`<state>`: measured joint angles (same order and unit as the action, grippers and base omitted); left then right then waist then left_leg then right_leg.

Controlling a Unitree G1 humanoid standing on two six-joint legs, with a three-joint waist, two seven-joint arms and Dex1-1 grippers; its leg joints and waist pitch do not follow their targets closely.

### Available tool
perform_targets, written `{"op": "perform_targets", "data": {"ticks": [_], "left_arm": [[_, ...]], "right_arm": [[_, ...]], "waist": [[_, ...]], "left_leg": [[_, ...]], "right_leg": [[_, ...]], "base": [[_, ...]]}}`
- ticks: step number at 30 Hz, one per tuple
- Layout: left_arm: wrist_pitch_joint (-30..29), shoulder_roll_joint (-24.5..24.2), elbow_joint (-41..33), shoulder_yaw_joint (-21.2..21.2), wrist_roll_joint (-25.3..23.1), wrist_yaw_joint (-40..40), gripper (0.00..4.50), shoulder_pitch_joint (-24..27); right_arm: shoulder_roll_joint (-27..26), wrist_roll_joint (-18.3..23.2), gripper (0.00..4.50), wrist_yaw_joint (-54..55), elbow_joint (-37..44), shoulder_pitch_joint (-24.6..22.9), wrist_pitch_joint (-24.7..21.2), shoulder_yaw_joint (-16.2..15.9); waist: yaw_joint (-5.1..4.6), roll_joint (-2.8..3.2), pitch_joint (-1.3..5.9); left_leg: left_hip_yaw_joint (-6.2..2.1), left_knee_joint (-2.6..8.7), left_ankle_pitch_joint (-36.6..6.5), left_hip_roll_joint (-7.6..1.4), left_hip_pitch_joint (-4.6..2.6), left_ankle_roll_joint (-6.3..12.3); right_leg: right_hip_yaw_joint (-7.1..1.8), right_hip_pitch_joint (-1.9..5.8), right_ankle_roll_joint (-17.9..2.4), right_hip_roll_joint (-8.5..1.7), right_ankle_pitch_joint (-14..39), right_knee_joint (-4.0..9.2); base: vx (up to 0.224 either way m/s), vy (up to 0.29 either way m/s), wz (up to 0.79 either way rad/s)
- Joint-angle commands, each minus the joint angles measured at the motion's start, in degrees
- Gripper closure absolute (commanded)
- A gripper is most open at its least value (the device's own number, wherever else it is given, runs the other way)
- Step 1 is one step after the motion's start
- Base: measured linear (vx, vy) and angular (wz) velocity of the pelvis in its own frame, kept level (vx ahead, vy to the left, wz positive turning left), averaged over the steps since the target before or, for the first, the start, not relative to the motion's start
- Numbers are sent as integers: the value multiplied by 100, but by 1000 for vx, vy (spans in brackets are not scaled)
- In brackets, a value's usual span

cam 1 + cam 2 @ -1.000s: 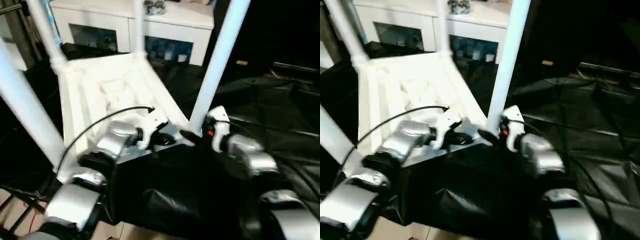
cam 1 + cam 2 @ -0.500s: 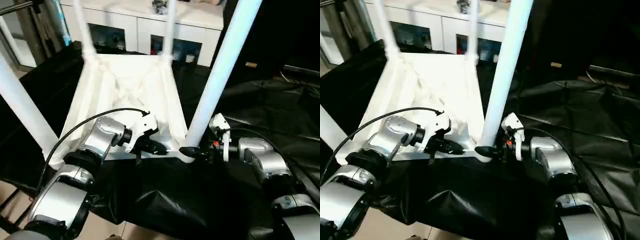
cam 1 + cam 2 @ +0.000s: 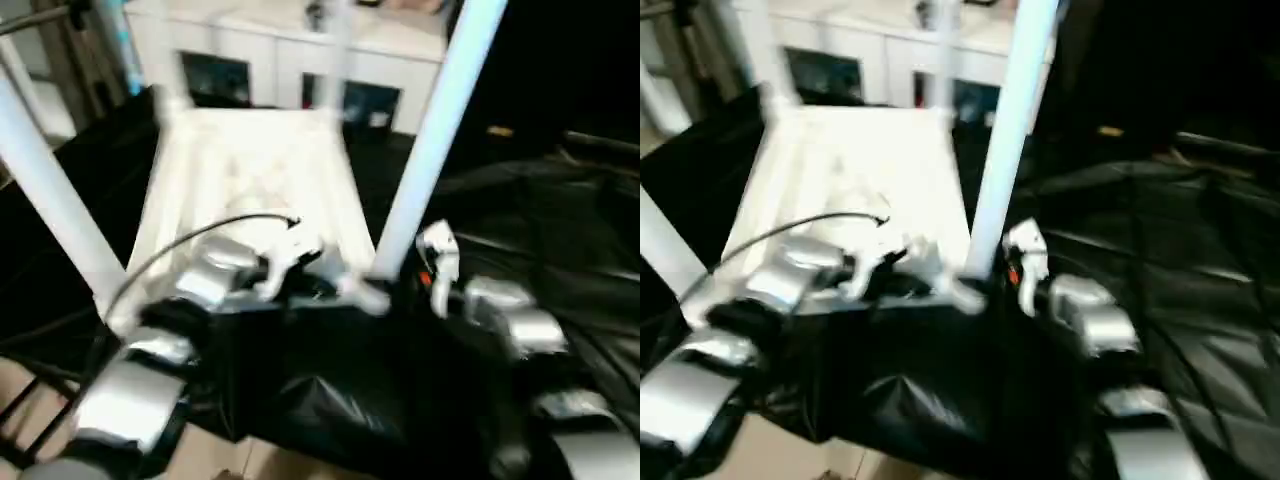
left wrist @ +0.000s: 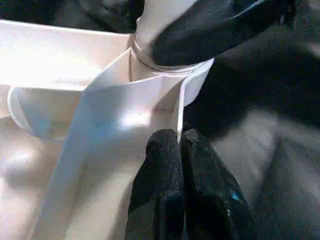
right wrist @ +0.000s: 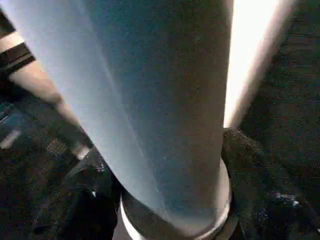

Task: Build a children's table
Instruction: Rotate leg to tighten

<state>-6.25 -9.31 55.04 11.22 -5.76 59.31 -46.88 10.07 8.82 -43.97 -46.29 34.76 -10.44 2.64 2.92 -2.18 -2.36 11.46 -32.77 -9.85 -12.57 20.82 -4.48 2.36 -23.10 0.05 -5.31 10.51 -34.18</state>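
The white children's table [image 3: 250, 170] lies upside down on black sheeting, ribbed underside up, with its legs standing up from the corner sockets. My left gripper [image 4: 179, 145] is shut on the thin raised rim just beside the near right corner socket [image 4: 165, 65]. The near right leg [image 3: 430, 130] rises from that socket. My right gripper [image 5: 170, 210] is shut on this leg [image 5: 165, 100] at its base, one black finger [image 5: 250, 165] pressed against its side. Another leg [image 3: 50, 200] stands at the near left corner.
A white cabinet with glass doors [image 3: 290, 60] stands behind the table. Crumpled black sheeting [image 3: 560, 220] covers the ground to the right and in front. Bare wooden floor [image 3: 20, 400] shows at the lower left.
The head views have swung and blurred, so the camera has moved. Both grippers keep their holds at the near right corner of the table.
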Motion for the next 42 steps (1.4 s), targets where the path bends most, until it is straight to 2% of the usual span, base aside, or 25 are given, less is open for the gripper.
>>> {"op": "perform_targets", "data": {"ticks": [1, 3, 4, 6, 7, 8, 9, 10, 11, 14, 17, 19, 22, 25, 26, 27, 29, 33, 38, 40, 42], "left_arm": [[-117, 340, -29, -126, 138, -551, 450, -152], [-131, 420, -41, -126, 116, -702, 450, -133], [-163, 569, -80, -134, 99, -929, 450, -91], [-198, 688, -110, -120, 99, -1050, 450, -62], [-200, 750, -119, -112, 113, -1079, 450, -52], [-201, 806, -140, -96, 122, -1087, 450, -37], [-193, 820, -147, -88, 123, -1078, 450, -32], [-175, 821, -169, -74, 122, -1019, 450, -22], [-149, 794, -205, -57, 121, -925, 450, -10], [-101, 733, -240, -40, 128, -793, 450, 3], [-37, 603, -281, -1, 140, -535, 450, 21], [58, 390, -349, 98, 151, -37, 450, 65], [119, 261, -382, 147, 155, 255, 450, 82], [161, 25, -479, 252, 172, 860, 450, 119], [161, 17, -482, 254, 173, 882, 450, 120], [185, -58, -511, 279, 179, 1072, 450, 130], [201, -139, -539, 315, 192, 1294, 450, 129], [215, -298, -671, 403, 258, 1825, 450, 177], [225, -341, -701, 432, 237, 1932, 450, 202], [224, -328, -696, 421, 242, 1912, 450, 204], [210, -326, -714, 426, 254, 1908, 450, 215]], "right_arm": [[-371, -160, 194, 580, -443, -9, -136, -192], [-460, -183, 194, 920, -557, 44, -127, -128], [-605, -221, 194, 1512, -742, 133, -50, -13], [-711, -240, 195, 1898, -890, 206, 31, 74], [-761, -280, 195, 1978, -945, 237, 124, 75], [-786, -414, 195, 1940, -956, 244, 311, -40], [-785, -481, 160, 1873, -950, 237, 419, -115], [-768, -564, 160, 1757, -945, 229, 575, -220], [-734, -581, 126, 1628, -950, 230, 646, -269], [-681, -533, 124, 1423, -953, 243, 687, -277], [-523, -559, 98, 1016, -868, 220, 770, -413], [-257, -570, 98, 151, -648, 104, 883, -616], [-76, -612, 98, -363, -521, -1, 1148, -729], [215, -378, 98, -1392, -216, -164, 941, -772], [227, -369, 98, -1432, -203, -171, 927, -776], [347, -310, 98, -1750, -90, -231, 847, -831], [456, -271, 98, -1960, -33, -269, 892, -863], [668, -109, 98, -2585, 213, -369, 605, -962], [672, -121, 112, -2800, 305, -421, 429, -947], [664, -105, 139, -2814, 318, -430, 403, -960], [666, -67, 145, -2845, 370, -451, 344, -988]], "waist": [[-26, 19, 287], [-66, 22, 289], [-79, 23, 291], [-110, 28, 287], [-110, 52, 293], [-112, 47, 298], [-101, 40, 305], [-101, 41, 304], [-103, 33, 309], [-95, 36, 317], [-82, 39, 336], [-88, 37, 343], [-70, 34, 347], [-28, 42, 337], [-22, 24, 331], [22, 40, 333], [54, 41, 332], [114, 43, 331], [179, 40, 336], [204, 45, 340], [210, 40, 339]], "left_leg": [[-75, 421, -1886, -54, -80, -150], [-64, 412, -1903, -49, -85, -105], [-64, 410, -1905, -50, -86, -66], [-66, 414, -1916, -46, -73, -75], [-64, 417, -1918, -45, -76, -63], [-63, 413, -1914, -51, -74, -56], [-58, 407, -1885, -49, -73, -28], [-55, 408, -1867, -51, -74, -10], [-54, 407, -1796, -48, -55, 22], [-38, 389, -1618, -47, -50, 114], [-37, 374, -1410, -49, -37, 201], [-31, 356, -1273, -50, -16, 325], [-15, 334, -1176, -57, -29, 453], [-5, 335, -1148, -82, -37, 532], [9, 336, -1149, -86, -40, 543], [7, 332, -1115, -103, -49, 530], [11, 334, -1150, -106, -60, 496], [15, 336, -1169, -109, -69, 451], [14, 339, -1131, -106, -82, 376], [16, 337, -1113, -108, -85, 361], [13, 341, -1111, -105, -82, 332]], "right_leg": [[-130, 192, -1045, -245, 2107, 488], [-136, 169, -1041, -235, 2065, 507], [-135, 168, -1048, -231, 2020, 509], [-130, 160, -1062, -223, 2016, 506], [-130, 165, -1047, -218, 1969, 516], [-133, 160, -1066, -219, 1871, 505], [-133, 168, -1076, -215, 1773, 498], [-135, 165, -1090, -214, 1710, 494], [-135, 185, -1121, -213, 1574, 476], [-140, 202, -1225, -210, 1242, 446], [-135, 243, -1329, -205, 848, 396], [-134, 267, -1427, -206, 509, 361], [-134, 275, -1557, -207, 246, 339], [-118, 292, -1638, -195, 223, 320], [-118, 289, -1650, -185, 230, 320], [-117, 288, -1678, -199, 247, 305], [-120, 275, -1686, -205, 324, 309], [-126, 269, -1699, -210, 338, 306], [-128, 265, -1657, -211, 364, 301], [-129, 261, -1657, -215, 331, 295], [-126, 264, -1644, -217, 343, 295]], "base": [[0, 0, 0], [0, 0, 0], [0, 0, 0], [0, 0, 0], [0, 0, 0], [0, 0, 0], [0, 0, 0], [0, 0, 0], [0, 0, 0], [0, 0, 0], [0, 0, 0], [0, 0, 0], [0, 0, 0], [0, 0, 0], [0, 0, 0], [0, 0, 0], [0, 0, 0], [0, 0, 0], [0, 0, 0], [0, 0, 0], [0, 0, 0]]}}
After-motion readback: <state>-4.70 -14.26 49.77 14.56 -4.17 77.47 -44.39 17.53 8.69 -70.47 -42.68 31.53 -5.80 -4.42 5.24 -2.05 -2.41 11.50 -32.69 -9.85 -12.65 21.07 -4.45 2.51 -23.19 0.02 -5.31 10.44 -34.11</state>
